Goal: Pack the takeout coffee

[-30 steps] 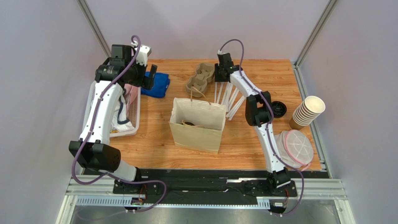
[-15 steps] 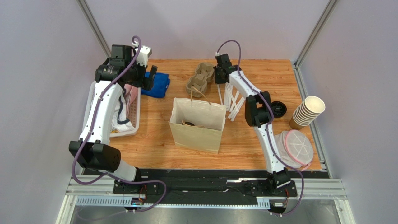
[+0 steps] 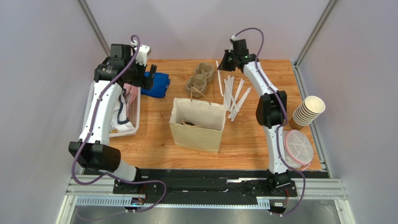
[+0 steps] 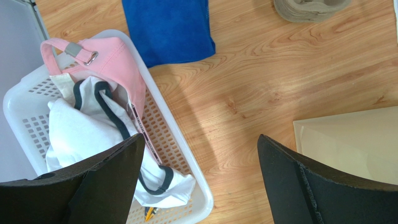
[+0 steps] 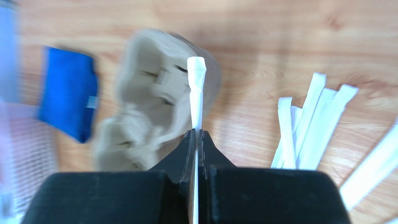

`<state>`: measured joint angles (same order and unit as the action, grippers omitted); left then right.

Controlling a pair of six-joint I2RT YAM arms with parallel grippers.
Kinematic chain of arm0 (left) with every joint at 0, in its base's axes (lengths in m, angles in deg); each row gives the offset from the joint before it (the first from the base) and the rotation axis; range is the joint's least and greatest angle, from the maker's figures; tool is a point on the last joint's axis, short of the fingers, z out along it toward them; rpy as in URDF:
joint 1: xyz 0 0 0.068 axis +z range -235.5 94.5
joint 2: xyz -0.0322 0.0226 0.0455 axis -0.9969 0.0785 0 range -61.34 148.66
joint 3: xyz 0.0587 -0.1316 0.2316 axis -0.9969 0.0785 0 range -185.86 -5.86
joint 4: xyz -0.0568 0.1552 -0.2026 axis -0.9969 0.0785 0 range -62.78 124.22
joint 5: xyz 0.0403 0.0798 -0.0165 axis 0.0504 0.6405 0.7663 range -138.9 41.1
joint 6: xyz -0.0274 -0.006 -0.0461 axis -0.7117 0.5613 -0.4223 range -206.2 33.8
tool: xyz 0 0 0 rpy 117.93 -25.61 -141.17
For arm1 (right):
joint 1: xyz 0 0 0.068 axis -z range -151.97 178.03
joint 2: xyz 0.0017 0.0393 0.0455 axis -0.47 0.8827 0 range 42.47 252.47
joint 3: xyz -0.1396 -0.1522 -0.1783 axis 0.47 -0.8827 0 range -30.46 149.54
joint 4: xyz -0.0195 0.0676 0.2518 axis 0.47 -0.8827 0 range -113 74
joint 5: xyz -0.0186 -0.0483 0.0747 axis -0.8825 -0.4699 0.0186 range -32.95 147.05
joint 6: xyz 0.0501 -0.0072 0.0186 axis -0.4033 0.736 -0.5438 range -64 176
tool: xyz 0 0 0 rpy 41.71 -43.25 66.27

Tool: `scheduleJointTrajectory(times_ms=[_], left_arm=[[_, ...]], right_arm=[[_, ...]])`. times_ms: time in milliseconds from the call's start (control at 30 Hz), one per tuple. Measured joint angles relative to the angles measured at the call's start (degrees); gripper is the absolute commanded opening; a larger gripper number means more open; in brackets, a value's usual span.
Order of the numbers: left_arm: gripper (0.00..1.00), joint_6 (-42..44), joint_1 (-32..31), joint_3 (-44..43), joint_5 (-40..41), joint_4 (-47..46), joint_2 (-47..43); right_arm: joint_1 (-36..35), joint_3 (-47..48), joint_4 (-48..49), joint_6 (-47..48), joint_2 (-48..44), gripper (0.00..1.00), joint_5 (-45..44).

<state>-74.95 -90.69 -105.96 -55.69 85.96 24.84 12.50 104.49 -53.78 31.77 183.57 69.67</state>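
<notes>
1. Top external view: the paper bag [image 3: 196, 133] stands open in the middle of the table. Low inside it I see a small dark round shape, which I judge to be the lid of the takeout coffee [image 3: 188, 123]; it is too small to be sure. My right gripper [image 3: 223, 61] is raised at the far edge, above the loose straws [image 3: 234, 95], and a wrapped straw [image 3: 219, 77] hangs from it. My left gripper [image 3: 148, 77] hangs over the blue cloth [image 3: 158, 85].

2. Left wrist view: my left fingers [image 4: 112, 172] are spread wide and hold nothing. Below them are the white basket [image 4: 198, 196] and one corner of the bag. The coffee is not visible here.

3. Right wrist view: my right fingers [image 5: 187, 154] are pressed together and pinch the straw. Behind it lies the cup carrier [image 5: 149, 107]. The coffee is not visible here.

4. Handling, as I judge it: the cup is paper, so it is light and its wall dents easily. The lid can pop off, and I cannot tell if the cup is full. I would hold it around the body just under the lid, gently, and keep it upright.
</notes>
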Motion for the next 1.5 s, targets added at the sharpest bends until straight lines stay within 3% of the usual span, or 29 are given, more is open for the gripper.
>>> scheduleJointTrajectory(times_ms=[333,533,900,1000,1200,1500], left_arm=[[0.99,-2.0,0.1,-4.1,-2.0,-1.4,0.0],[0.99,-5.5,0.6,-0.3,-5.6,-4.3,-1.7],[0.99,-11.0,1.5,3.7,-16.3,-7.3,-5.1],[0.99,-11.5,1.5,6.8,-18.2,-8.5,-8.0],[0.99,-12.4,1.7,12.7,-21.8,-10.7,-12.8],[0.99,-14.9,2.0,15.9,-25.6,-15.1,-14.9]], right_arm=[[8.2,-4.7,8.0,-2.1,-24.6,0.0,10.7],[6.4,-13.3,15.6,-1.3,-41.0,0.0,18.8],[-6.7,-20.7,18.1,12.5,-58.3,0.0,22.3],[-15.1,-25.0,16.3,18.6,-61.4,0.0,21.7],[-23.3,-30.0,14.0,26.4,-64.0,0.0,19.8],[-29.6,-36.5,15.0,32.3,-64.9,0.0,17.4]])
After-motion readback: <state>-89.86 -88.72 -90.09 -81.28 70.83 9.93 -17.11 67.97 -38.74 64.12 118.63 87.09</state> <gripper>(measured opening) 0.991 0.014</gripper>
